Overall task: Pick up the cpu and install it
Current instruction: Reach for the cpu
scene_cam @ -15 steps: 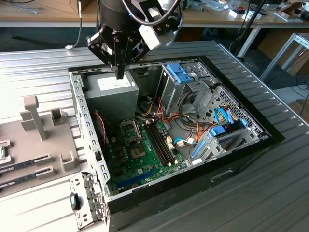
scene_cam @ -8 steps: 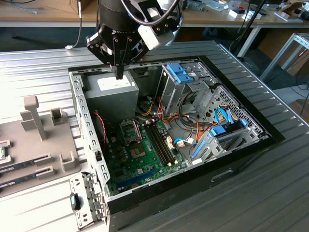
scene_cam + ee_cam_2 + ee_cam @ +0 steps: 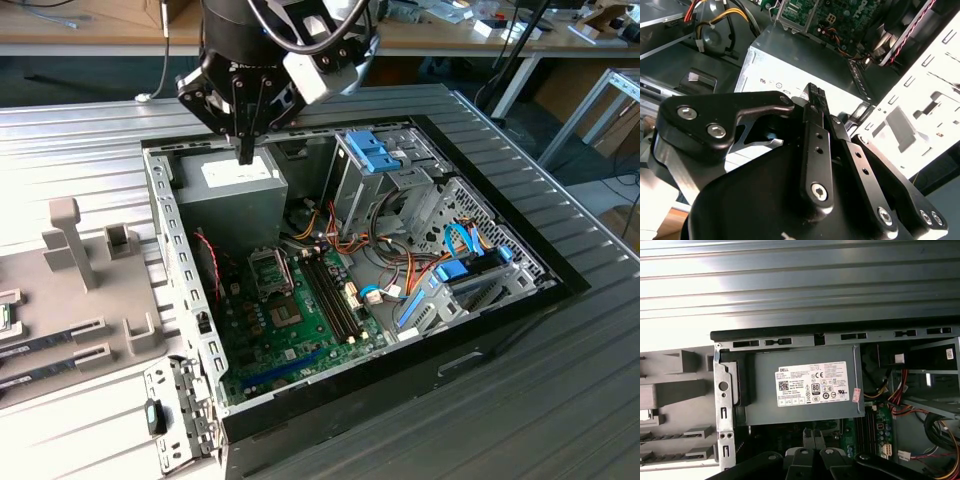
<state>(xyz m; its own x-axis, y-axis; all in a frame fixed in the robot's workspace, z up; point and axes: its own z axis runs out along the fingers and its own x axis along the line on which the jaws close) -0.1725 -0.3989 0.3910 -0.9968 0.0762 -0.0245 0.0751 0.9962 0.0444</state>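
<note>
Your claw hangs tip-down just above the power supply. Its fingers are pressed together and there is nothing between them. In the second wrist view you can see the two ribbed pads meeting face to face.

You are close to the far rim of the open computer case, which lies on the ribbed table. Nearer the exterior camera, past the power supply's edge, lies the green board with its silvery socket frame. The air above the frame is open.

On the exterior view's right of the board, orange and red cables crowd in and the drive cages stand taller. On the exterior view's left, the case's perforated side wall rises between the board and the grey tray.

The cpu looks to be the small green-edged piece on that tray at the exterior view's far left. It is cut off by the picture's border, so treat that as likely rather than sure. It is well apart from your claw.
</note>
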